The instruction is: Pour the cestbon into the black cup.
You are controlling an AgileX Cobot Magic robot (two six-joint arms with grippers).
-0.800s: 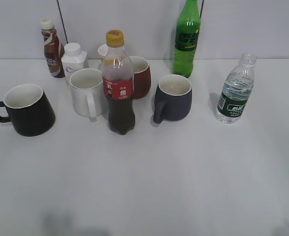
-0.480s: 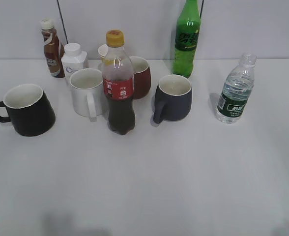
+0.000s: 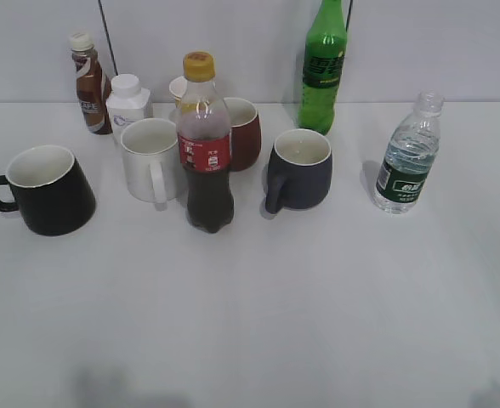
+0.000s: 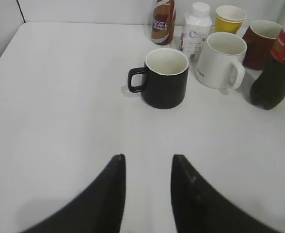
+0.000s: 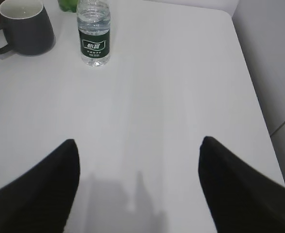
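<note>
Cestbon (image 3: 409, 157), clear, ribbed, with a dark green label, stands uncapped at the table's right, well apart from the glossy black cup (image 3: 48, 189) at far left. Between them I count four other mugs and four other bottles; my left gripper (image 4: 147, 167) is narrowly parted, my right gripper (image 5: 138, 150) spread wide, both empty

Lab-like test bench: bare white table (image 3: 250, 323); plain white wall (image 3: 233, 34).
</note>
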